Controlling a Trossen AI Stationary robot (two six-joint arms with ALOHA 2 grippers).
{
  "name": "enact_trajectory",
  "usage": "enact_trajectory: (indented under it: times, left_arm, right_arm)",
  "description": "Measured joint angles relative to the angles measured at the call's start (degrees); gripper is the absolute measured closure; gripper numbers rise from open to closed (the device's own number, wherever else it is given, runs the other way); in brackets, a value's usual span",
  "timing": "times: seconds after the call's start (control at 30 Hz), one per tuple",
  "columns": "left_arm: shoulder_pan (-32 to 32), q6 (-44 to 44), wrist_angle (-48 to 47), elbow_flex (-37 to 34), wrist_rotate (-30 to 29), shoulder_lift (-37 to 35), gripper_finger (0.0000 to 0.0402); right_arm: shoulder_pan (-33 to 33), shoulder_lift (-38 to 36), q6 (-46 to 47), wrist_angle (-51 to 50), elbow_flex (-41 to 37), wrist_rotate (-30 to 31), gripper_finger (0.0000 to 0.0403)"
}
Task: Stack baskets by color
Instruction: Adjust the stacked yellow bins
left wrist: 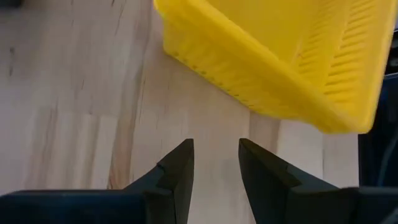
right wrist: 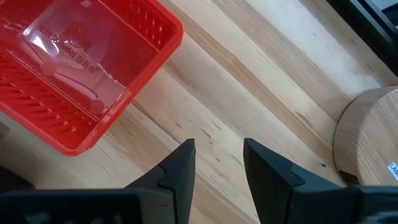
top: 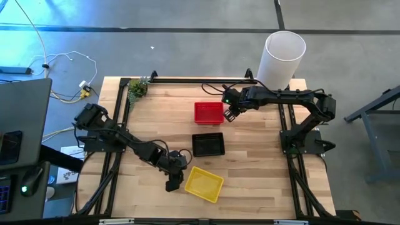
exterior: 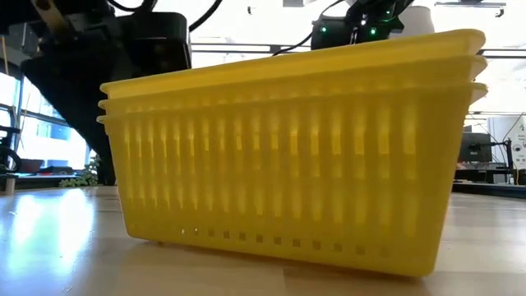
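1. The baskets sit in three colour groups on the wooden table (top: 262,187): the yellow baskets (top: 204,184) low and centre in the high view, the black baskets (top: 207,144) just above them near the middle, and the red baskets (top: 209,112) above those, toward the upper centre.
2. In the low view the yellow baskets (exterior: 296,148) fill most of the frame, and three rims show one above the other, so three are nested together, resting on the tabletop.
3. How many baskets make up the black group or the red group cannot be told from above.
4. The left gripper (top: 174,183) lies just left of the yellow baskets in the high view, low and centre-left of the frame.
5. In the left wrist view its two dark fingers (left wrist: 177,174) stand apart with bare wood between them, holding nothing, and a corner of the yellow baskets (left wrist: 280,68) lies beyond the tips at the upper right of that frame.
6. The right gripper (top: 229,115) hovers just beside the right edge of the red baskets in the high view.
7. In the right wrist view its fingers (right wrist: 180,171) are apart and empty over bare wood, with the red baskets (right wrist: 81,74) at the upper left of that frame.
8. A tall white cylinder (top: 282,57) stands at the upper right corner of the table in the high view.
9. A small green plant (top: 137,88) sits at the table's upper left corner.
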Motion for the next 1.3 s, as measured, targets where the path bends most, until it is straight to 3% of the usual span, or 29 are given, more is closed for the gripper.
enact_trajectory:
  times: [0.43, 0.87, 1.13, 1.3]
  left_arm:
    - [-0.42, 0.62, 10.17, -0.11, 0.15, 4.02, 0.0289]
    - [-0.87, 2.27, 20.95, 0.07, 5.65, 9.1, 0.0289]
    - [-0.91, 3.42, 20.12, 0.04, 5.95, 8.98, 0.0289]
    - [-0.89, 3.24, 15.89, 0.04, 5.9, 8.09, 0.0289]
  right_arm:
    - [0.0, 0.02, -0.39, 0.1, 0.0, 0.29, 0.0281]
    - [0.0, 0.02, -0.64, -0.14, 0.0, 0.39, 0.0281]
    - [0.39, 0.02, -0.72, -0.43, 0.0, -1.57, 0.0281]
    - [4.6, 0.02, -1.76, -1.8, 0.0, -3.15, 0.0281]
